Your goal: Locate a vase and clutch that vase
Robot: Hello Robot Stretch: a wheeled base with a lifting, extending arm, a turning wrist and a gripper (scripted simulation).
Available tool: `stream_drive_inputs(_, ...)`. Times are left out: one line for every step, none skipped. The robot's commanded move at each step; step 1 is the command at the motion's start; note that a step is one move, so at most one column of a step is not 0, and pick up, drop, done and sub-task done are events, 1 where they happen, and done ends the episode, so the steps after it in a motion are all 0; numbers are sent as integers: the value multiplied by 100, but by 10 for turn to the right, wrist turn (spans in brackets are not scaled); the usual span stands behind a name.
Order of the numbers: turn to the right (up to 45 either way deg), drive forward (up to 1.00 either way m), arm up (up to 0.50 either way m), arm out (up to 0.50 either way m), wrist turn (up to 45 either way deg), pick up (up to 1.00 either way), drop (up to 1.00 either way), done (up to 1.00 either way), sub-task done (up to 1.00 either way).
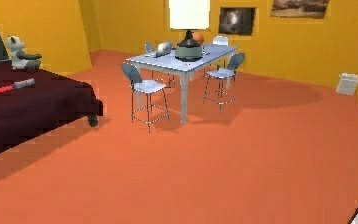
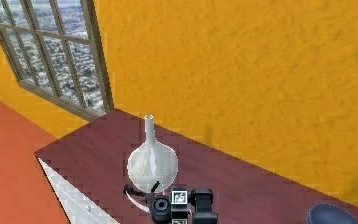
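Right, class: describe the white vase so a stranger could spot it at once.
Start at the big window at the arm side view's left. Right of it runs a dark maroon countertop; the vase stands upright on it. It is white with a round belly and thin tall neck, unlike the dark blue rounded object further right.

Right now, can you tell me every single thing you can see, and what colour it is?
vase: one, white, on the cabinet top
cabinet: one, dark reddish top, white front, near the window
window: one, grey frame, arm side view's upper left
table: one, pale blue, middle of the room
chairs: several, grey, around the table
bed: one, dark maroon, forward view's left
teddy bear: one, white and grey, at the bed's far end
wall pictures: two, dark, far wall
gripper: one, dark, at the vase's base; cannot tell whether it holds anything
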Motion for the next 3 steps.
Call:
stream_drive_inputs(0, 0, 0, 0, 0, 100, 0, 0, 0)
stream_drive_inputs(0, 0, 10, 0, 0, 0, 0, 0, 0)
stream_drive_inputs(0, 0, 0, 0, 0, 0, 0, 100, 0)
